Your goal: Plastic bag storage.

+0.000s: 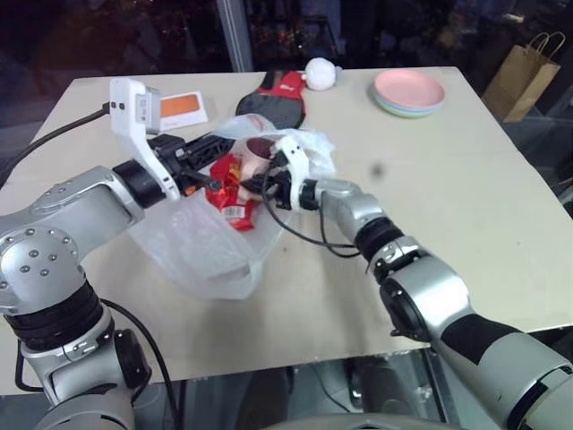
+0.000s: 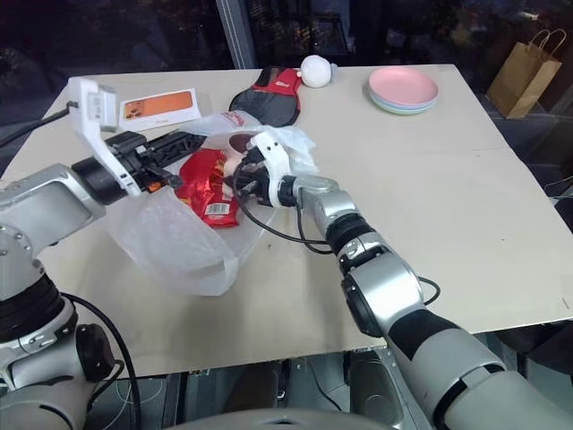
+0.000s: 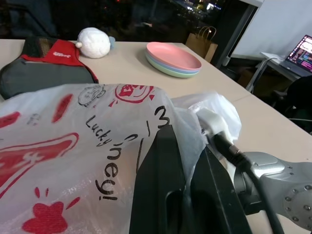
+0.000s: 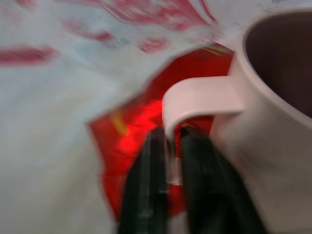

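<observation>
Left end effector (image 3: 183,195) clamps plastic bag (image 1: 201,237) rim; right end effector (image 4: 168,146) pinches mug (image 4: 263,97) handle.

Crinkly white plastic bag (image 1: 201,246), mouth lifted

Dim dark surroundings, blurred right wrist view

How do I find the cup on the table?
Look at the middle of the tan table, where the crinkly white plastic bag lies. The pink mug sits at its mouth, beside a shiny red snack packet. It's the one with a handle.
</observation>
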`<state>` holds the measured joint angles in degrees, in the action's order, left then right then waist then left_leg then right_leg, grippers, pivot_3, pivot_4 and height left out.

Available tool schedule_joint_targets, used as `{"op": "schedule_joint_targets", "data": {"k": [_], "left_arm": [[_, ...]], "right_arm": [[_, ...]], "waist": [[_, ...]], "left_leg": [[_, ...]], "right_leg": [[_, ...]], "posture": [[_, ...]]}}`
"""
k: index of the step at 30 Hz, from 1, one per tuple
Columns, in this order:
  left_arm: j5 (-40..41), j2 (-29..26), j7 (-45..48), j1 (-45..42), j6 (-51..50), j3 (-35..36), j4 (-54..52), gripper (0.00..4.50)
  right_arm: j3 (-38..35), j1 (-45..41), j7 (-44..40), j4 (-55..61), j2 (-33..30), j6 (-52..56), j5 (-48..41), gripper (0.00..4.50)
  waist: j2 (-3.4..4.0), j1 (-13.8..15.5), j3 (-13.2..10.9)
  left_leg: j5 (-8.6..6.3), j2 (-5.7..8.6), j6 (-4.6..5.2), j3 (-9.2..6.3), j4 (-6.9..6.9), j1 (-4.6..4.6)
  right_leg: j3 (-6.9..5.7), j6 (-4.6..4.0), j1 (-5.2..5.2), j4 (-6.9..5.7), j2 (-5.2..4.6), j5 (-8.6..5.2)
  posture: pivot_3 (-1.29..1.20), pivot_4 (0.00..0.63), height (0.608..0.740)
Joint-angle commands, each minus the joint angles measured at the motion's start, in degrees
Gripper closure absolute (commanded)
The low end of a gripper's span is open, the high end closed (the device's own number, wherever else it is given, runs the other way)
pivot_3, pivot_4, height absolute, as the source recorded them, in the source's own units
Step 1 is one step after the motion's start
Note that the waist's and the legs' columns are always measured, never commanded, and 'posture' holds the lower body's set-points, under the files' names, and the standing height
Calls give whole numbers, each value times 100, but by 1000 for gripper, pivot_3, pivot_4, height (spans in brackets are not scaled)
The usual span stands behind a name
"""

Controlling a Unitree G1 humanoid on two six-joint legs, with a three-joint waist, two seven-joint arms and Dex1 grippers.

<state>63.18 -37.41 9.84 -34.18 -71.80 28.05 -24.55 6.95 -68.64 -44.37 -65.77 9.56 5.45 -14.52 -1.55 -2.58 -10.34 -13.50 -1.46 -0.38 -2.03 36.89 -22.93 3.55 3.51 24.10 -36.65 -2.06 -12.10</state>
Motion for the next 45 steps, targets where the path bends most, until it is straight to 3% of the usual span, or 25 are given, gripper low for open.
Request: {"op": "schedule_joint_targets", "data": {"k": [1,3,4,12,13,17,22,26,31,40,45], "left_arm": [[-189,55,-56,-32,405,-99,107,4500],[-292,77,-32,-12,550,-153,245,4500],[-371,118,-36,-29,655,-160,397,4500],[-873,301,244,-141,1250,-504,1100,4500],[-914,326,319,-165,1298,-572,1146,4500],[-1033,381,510,-253,1437,-721,1310,4500],[-1033,430,641,-295,1487,-789,1368,4500],[-687,489,795,-293,1311,-789,1103,4500],[-475,426,679,-189,1186,-672,845,4500],[-612,351,505,-24,1269,-722,792,4500],[-777,412,541,-150,1365,-844,994,4500]], "right_arm": [[151,-82,403,510,623,-615,391,2057],[242,140,427,973,479,-726,488,1127],[308,463,219,1734,283,-392,367,559],[674,2497,45,6619,-1248,2161,35,559],[638,2668,112,7087,-1425,2468,-25,559],[393,2987,615,8204,-1896,3336,-73,559],[682,2932,816,7816,-1590,3390,-102,559],[1100,2295,849,5923,-808,2483,311,559],[1701,1681,633,4554,-1054,1410,1223,559],[1698,2235,692,5570,-2104,1376,1877,559],[890,2498,612,6864,-1984,2353,988,559]], "waist": [[1,1,-1],[1,2,-1],[1,2,0],[0,73,2],[-1,67,2],[0,45,2],[0,-6,2],[-2,-12,2],[-2,42,3],[-3,24,3],[-3,3,3]], "left_leg": [[0,0,0,0,-1,0],[2,0,-3,1,-1,-4],[3,0,-5,1,-1,-7],[4,7,-10,-10,1,-38],[6,12,-14,-24,28,-84],[7,13,-15,-25,32,-90],[8,5,-15,-21,32,-77],[9,2,-15,-20,34,-78],[9,4,-16,-18,39,-84],[19,13,-32,-24,35,-89],[13,8,-23,-24,34,-86]], "right_leg": [[0,0,1,0,0,0],[1,0,7,-3,0,0],[1,0,12,-4,0,0],[-15,-1,27,0,-15,0],[-29,-1,65,-12,-19,0],[-30,0,71,-17,-19,0],[-21,0,72,-28,-4,0],[-18,0,72,-29,1,0],[-19,0,71,-21,-5,1],[-28,0,73,-20,-18,1],[-23,0,74,-24,-10,1]], "posture": [[0,150,740],[0,150,740],[0,150,740],[0,150,740],[0,150,740],[0,150,740],[0,150,740],[0,150,740],[0,150,740],[0,150,740],[0,150,740]]}}
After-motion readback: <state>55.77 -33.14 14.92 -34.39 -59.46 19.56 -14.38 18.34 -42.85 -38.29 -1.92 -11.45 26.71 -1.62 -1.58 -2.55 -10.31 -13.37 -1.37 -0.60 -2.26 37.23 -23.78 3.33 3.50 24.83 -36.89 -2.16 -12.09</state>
